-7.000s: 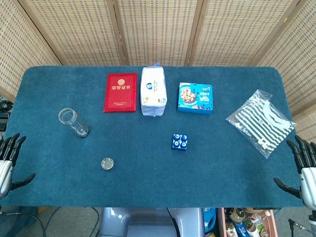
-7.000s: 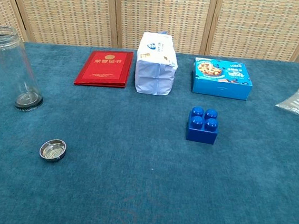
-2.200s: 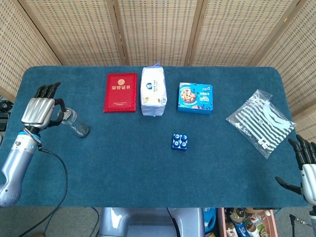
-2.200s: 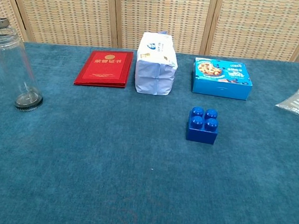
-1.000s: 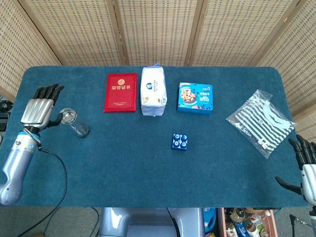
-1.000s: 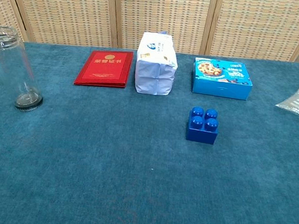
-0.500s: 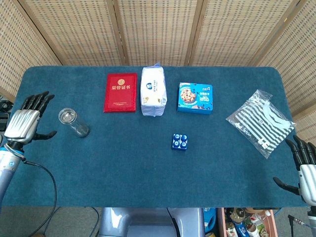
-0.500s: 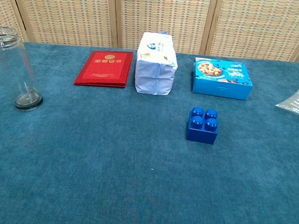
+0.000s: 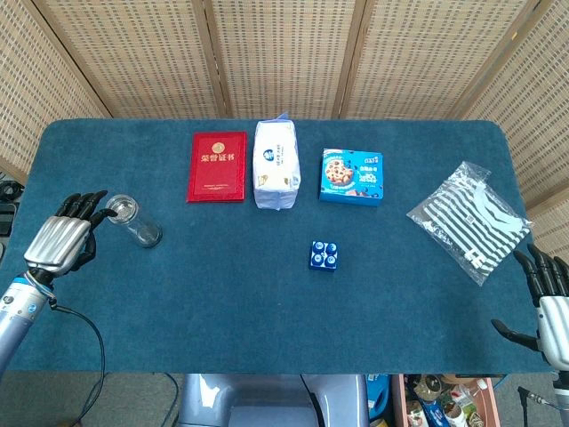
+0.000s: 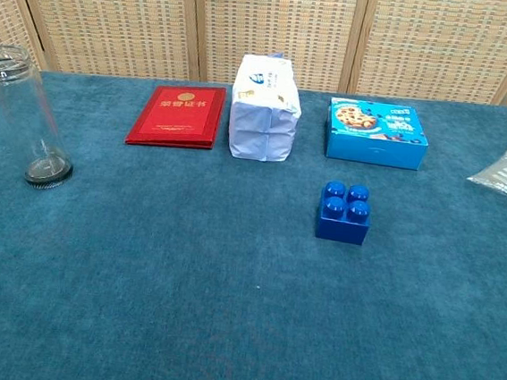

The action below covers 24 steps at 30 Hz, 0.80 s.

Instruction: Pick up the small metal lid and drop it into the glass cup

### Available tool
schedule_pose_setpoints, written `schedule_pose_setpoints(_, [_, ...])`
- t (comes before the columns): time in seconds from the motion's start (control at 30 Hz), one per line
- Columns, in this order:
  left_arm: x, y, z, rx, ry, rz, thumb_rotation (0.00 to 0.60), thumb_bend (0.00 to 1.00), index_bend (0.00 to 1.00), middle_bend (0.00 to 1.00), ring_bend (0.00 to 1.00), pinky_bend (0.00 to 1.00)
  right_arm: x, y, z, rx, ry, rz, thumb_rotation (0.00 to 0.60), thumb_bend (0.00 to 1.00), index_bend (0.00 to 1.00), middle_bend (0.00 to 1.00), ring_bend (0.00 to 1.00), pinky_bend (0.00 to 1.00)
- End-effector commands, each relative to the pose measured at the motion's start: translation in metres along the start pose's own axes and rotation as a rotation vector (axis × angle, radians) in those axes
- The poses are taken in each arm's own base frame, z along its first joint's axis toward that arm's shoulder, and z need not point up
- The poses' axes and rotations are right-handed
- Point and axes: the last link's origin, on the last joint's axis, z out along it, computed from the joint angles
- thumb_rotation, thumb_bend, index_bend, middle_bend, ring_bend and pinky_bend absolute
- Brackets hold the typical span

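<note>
Apparently the job is nearly done: no small metal lid lies on the blue cloth, so presumably it sits inside the tall clear glass cup (image 9: 133, 221) at nine o'clock. Left hand (image 9: 62, 240) hovers beside it, empty, fingers slightly curled.

I'm working in a staged test room: a blue-clothed counter (image 9: 267, 294) backed by woven screens (image 9: 284, 53).

The left hand (image 9: 60, 242) hovers palm down with its fingers (image 9: 82, 205) slightly curled and close together, holding nothing. The right hand (image 9: 551, 313) is held level with fingers forward and spread, thumb out sideways.
</note>
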Motion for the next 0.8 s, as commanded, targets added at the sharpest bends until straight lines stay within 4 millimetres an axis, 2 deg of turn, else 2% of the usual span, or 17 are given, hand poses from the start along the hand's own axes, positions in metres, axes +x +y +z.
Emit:
schedule_pose_setpoints(0.03, [-0.001,0.0,0.003,0.01,-0.005,0.006,0.6,0.97,0.23,0.0,0.0,0.0,0.0,0.0,0.0,-0.001,0.001,0.002,0.6,0.0,0.03,0.0,0.0,0.0])
schedule_pose_setpoints(0.37, [-0.007,0.001,0.012,0.027,-0.021,0.005,0.6,0.96,0.23,0.0,0.0,0.0,0.0,0.0,0.0,0.002,-0.004,0.003,0.6,0.0,0.03,0.0,0.0,0.0])
schedule_pose_setpoints(0.8, [-0.013,0.003,0.013,0.021,-0.027,0.013,0.6,0.96,0.25,0.0,0.0,0.0,-0.001,0.0,0.001,0.001,-0.005,-0.001,0.6,0.0,0.03,0.0,0.0,0.0])
